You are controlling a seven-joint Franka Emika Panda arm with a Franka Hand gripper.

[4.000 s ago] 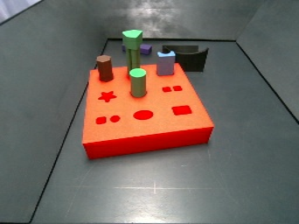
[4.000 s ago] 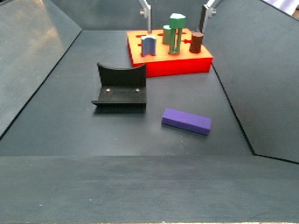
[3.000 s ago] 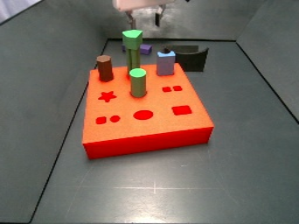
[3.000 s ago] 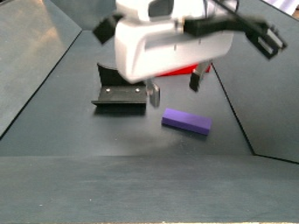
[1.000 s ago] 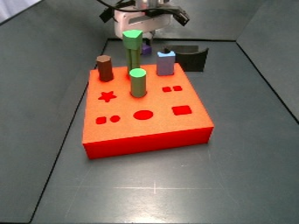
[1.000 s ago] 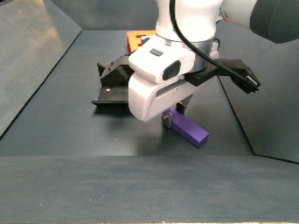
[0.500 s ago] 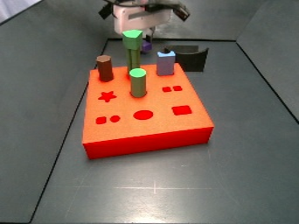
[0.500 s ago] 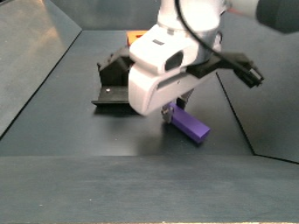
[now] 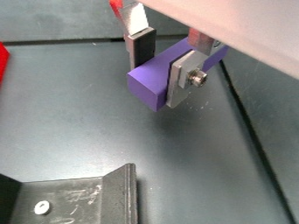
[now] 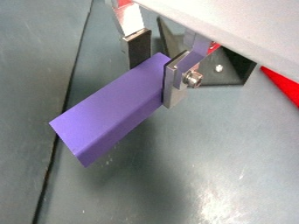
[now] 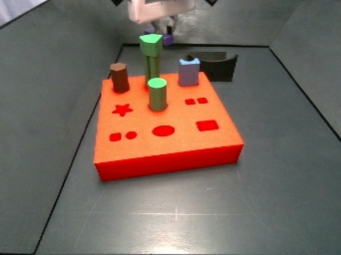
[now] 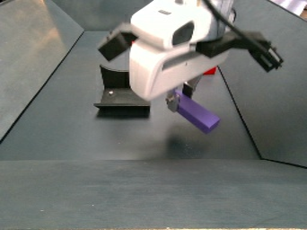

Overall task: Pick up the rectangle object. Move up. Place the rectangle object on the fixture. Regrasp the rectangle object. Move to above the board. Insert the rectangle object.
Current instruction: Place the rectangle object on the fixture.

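Lifting straight up, with the clamp kept firm, is judged the right way through this step, so that the rectangle object does not pivot between the pads before the fixture is reached.

In a wrist view, the gripper is seen closed on the purple block near one end, one silver finger pressed to its side face; the dark fixture lies below, apart from it.

In a wrist view, the rectangle object is shown stretching away from the gripper, its long axis roughly level and its free flat end pointing outward, clear of the floor.

In a side view, the gripper is glimpsed at the far end, beyond the board; a purple patch of the block can be made out there.

In a side view, the rectangle object is held off the floor, right of the fixture, its near end tilted slightly down to the right.
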